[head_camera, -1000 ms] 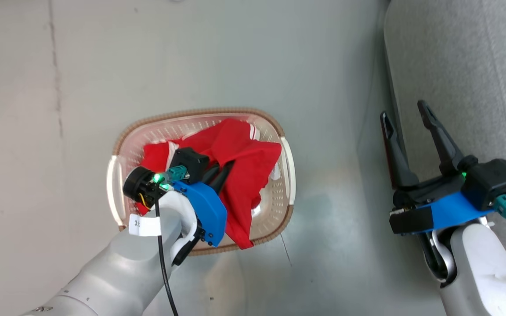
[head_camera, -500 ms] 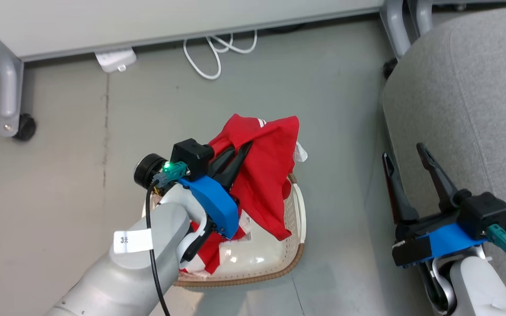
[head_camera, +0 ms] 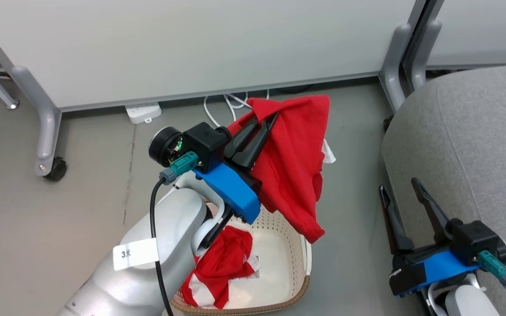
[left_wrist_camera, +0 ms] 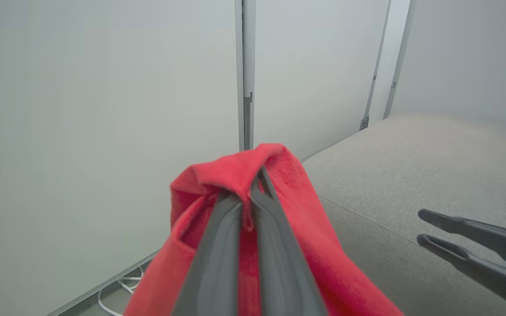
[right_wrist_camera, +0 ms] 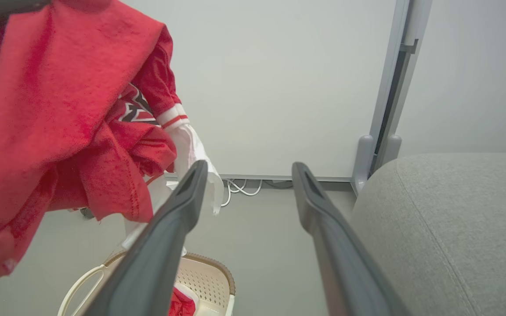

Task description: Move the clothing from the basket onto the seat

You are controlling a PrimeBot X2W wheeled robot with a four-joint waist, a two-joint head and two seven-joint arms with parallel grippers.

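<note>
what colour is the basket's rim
The rim is brown, woven-look, on a cream-white basket; best seen in the head view.

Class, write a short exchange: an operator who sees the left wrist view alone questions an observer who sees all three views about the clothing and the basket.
Operator: Is anything in the basket?
Observer: Yes, a second garment lies crumpled in the basket.
Operator: What hangs below my fingers?
Observer: The held garment drapes down from the left gripper above the basket, and a white sleeve with red stripes dangles from it.
</note>
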